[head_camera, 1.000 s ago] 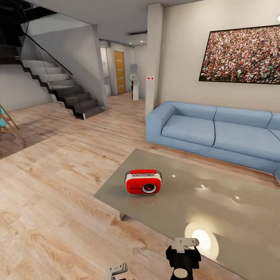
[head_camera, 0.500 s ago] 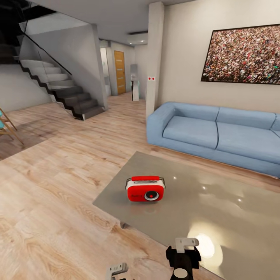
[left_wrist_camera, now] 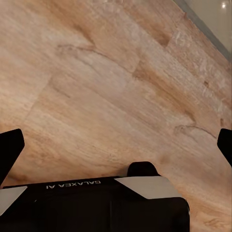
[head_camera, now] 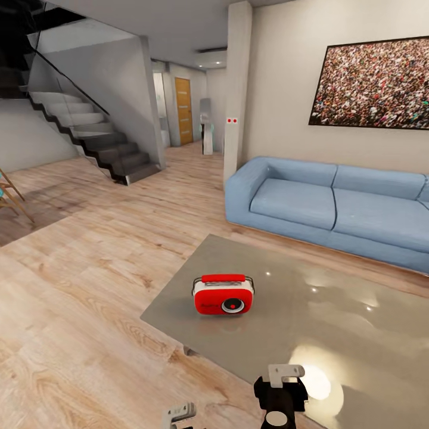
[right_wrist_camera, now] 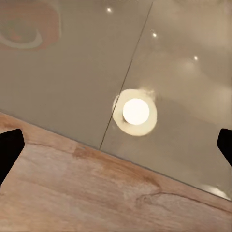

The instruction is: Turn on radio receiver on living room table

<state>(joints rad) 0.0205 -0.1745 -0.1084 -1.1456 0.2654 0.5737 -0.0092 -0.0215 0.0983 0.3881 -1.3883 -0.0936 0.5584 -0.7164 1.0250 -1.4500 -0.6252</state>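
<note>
We see the radio receiver (head_camera: 224,295) upright near the left corner of the glossy table (head_camera: 333,322), the blue sofa (head_camera: 333,205) beyond. Our left gripper (left_wrist_camera: 116,145) hangs wide open and empty over wood floor (left_wrist_camera: 96,87); our right gripper (right_wrist_camera: 116,145), equally spread and empty, straddles the table's near edge.

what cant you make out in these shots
- Radio, head view: any switch and the dial markings are too small to read.
- Table, head view: far right end cut off by the frame edge.
- Right gripper, right wrist view: fingertips mostly cut off by the side edges.
</note>
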